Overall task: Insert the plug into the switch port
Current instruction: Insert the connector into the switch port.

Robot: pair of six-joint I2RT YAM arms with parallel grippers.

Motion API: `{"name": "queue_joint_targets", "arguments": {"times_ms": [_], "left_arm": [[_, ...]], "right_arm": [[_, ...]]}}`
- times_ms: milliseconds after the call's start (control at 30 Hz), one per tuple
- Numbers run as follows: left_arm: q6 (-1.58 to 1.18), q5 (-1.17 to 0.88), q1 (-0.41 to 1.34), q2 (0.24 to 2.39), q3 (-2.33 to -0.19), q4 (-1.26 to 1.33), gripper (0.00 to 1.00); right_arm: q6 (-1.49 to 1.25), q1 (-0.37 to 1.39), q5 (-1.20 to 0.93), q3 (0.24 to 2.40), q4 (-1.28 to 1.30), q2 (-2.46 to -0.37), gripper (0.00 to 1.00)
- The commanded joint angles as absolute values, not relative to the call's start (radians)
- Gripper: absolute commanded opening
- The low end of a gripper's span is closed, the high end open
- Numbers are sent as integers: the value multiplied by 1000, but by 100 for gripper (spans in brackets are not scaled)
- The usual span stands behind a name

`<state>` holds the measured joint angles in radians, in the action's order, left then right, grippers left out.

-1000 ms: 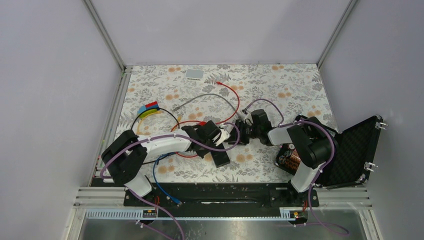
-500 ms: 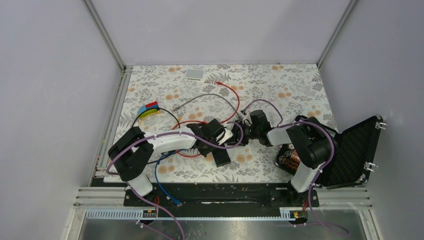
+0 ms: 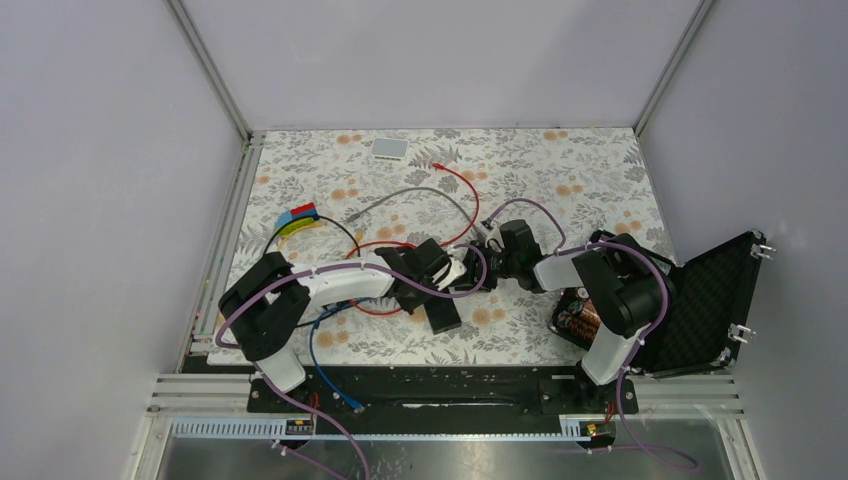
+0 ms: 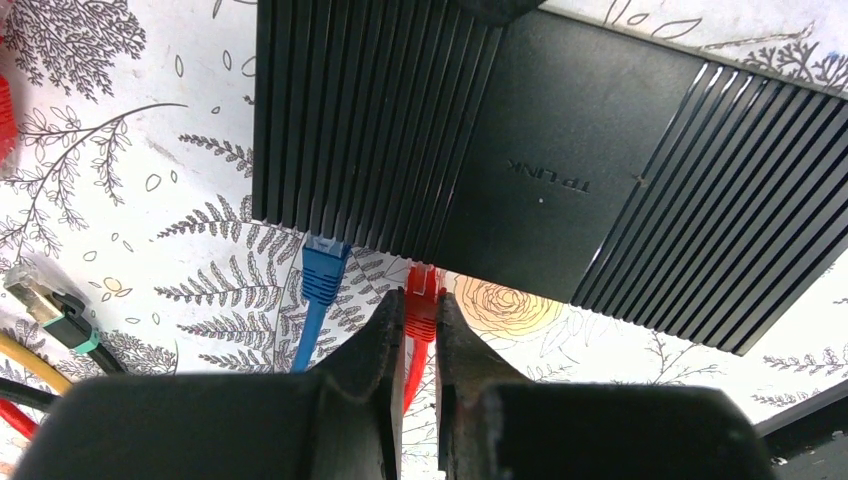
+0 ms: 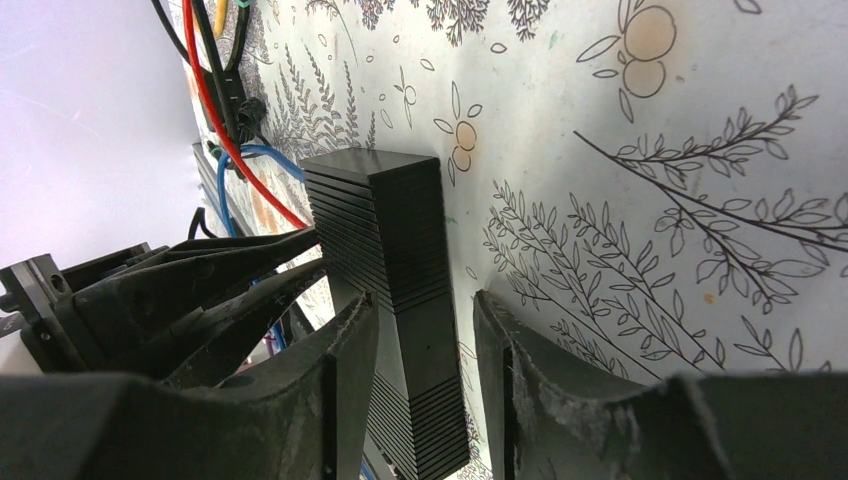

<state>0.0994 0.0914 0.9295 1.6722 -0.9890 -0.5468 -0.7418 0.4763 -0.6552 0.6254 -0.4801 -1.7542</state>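
The left gripper (image 4: pixel 420 310) is holding the small red network plug (image 4: pixel 424 280). Its jaws are standing narrow, pinching the plug body from both sides. The plug tip is meeting the near edge of the flat black ribbed plastic switch box (image 4: pixel 560 130). The port face is hidden under that edge, so how deep the plug is sitting cannot be told. A blue network plug (image 4: pixel 325 272) is sitting at the same edge, just beside the red one.

The right gripper (image 5: pixel 425 300) is straddling the switch box with its jaws part-open. One finger (image 5: pixel 345 360) is lying close against the ribbed side. A strip of the floral table covering (image 5: pixel 620 200) is showing between the box and the other finger.
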Motion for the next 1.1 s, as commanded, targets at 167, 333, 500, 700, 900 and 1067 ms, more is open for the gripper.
{"name": "queue_joint_targets", "arguments": {"times_ms": [167,333,500,700,900,1067], "left_arm": [[89,124,933,1677,-1032,-493,0],[95,144,933,1669,-1024,-469,0],[126,126,933,1652,-1019,-445,0],[217,67,935,1619,-976,-410,0],[257,67,935,1607,-967,-401,0],[263,68,934,1614,-976,-376,0]], "right_arm": [[-728,499,-675,639,-485,-1797,47],[-716,512,-687,655,-471,-1822,48],[-716,517,-695,668,-472,-1844,48],[-706,517,-705,680,-469,-1859,48],[-699,518,-710,695,-459,-1872,49],[-680,523,-726,709,-436,-1882,49]]}}
